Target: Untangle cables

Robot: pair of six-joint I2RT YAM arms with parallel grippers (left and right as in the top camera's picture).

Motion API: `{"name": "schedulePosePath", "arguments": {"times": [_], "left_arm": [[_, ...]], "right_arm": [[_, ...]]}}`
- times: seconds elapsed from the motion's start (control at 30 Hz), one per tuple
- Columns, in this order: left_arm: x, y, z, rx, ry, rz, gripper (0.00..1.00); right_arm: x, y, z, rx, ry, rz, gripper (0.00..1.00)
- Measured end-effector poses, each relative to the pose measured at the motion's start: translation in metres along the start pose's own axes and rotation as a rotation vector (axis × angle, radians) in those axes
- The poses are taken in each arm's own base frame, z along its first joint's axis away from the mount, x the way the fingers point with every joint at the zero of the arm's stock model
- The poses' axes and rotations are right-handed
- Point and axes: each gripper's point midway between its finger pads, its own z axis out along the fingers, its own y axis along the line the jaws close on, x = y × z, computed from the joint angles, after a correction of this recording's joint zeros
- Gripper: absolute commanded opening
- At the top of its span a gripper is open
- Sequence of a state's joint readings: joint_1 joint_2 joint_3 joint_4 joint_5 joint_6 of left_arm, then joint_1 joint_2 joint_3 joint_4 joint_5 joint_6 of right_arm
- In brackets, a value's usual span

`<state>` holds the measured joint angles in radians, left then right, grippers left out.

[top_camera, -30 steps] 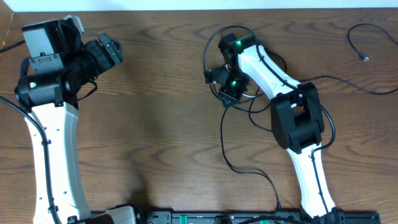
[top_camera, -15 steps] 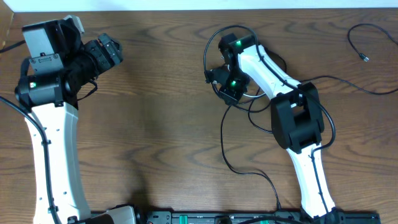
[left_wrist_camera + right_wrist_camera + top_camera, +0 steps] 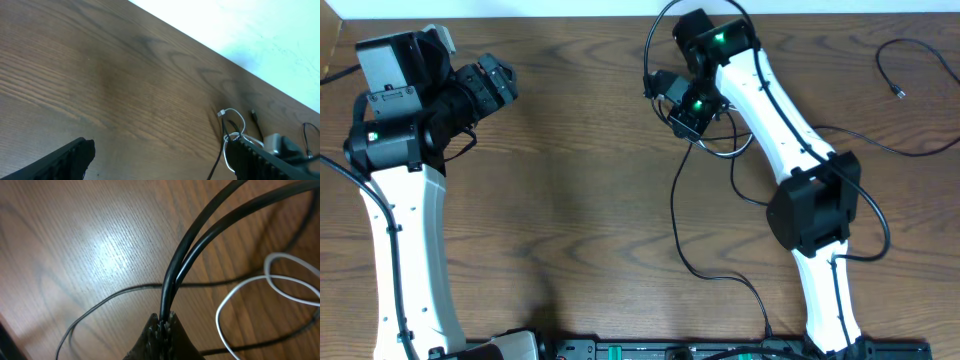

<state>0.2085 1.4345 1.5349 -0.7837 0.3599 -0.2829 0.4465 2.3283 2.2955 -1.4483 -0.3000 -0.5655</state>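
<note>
Two thin black cords are clamped in the right gripper, lower centre; the left gripper gapes wide above the brown wooden tabletop.

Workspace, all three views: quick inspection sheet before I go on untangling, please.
Surface: wood-grain table.
Job's things: black cables, two strands pinched together; white cable looped beside them; lone black cable lying far right.
Clutter: nothing seen.
Grippers: right gripper shut on black cables; left gripper open, empty.
Cables: long black arm wire trails toward the near edge.
Surroundings: white surface beyond the table's far edge.
</note>
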Motion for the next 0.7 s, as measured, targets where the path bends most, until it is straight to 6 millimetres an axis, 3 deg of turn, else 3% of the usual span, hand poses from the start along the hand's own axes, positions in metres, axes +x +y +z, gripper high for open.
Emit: {"name": "schedulePosePath", "arguments": {"times": [0.3, 0.53, 0.57, 0.6, 0.63, 0.67, 0.7], "left_arm": [[0.0, 0.0, 0.0, 0.0, 0.0, 0.0, 0.9], [0.0, 0.0, 0.0, 0.0, 0.0, 0.0, 0.9], [0.0, 0.0, 0.0, 0.0, 0.0, 0.0, 0.9], [0.0, 0.0, 0.0, 0.0, 0.0, 0.0, 0.9], [0.0, 0.0, 0.0, 0.0, 0.0, 0.0, 0.9], [0.0, 0.0, 0.0, 0.0, 0.0, 0.0, 0.9], [0.0, 0.0, 0.0, 0.0, 0.0, 0.0, 0.9]], "right_arm": [[-0.018, 0.004, -0.024, 0.019, -0.098, 0.029, 0.02], [-0.053, 0.0, -0.074, 0.109, -0.301, 0.086, 0.02], [-0.054, 0.001, -0.08, 0.113, -0.314, 0.096, 0.07], [-0.055, 0.002, -0.083, 0.115, -0.324, 0.108, 0.21], [-0.055, 0.002, -0.085, 0.115, -0.327, 0.115, 0.27], [-0.055, 0.003, -0.085, 0.113, -0.327, 0.126, 0.24], [-0.055, 0.003, -0.085, 0.111, -0.327, 0.131, 0.11]]}}
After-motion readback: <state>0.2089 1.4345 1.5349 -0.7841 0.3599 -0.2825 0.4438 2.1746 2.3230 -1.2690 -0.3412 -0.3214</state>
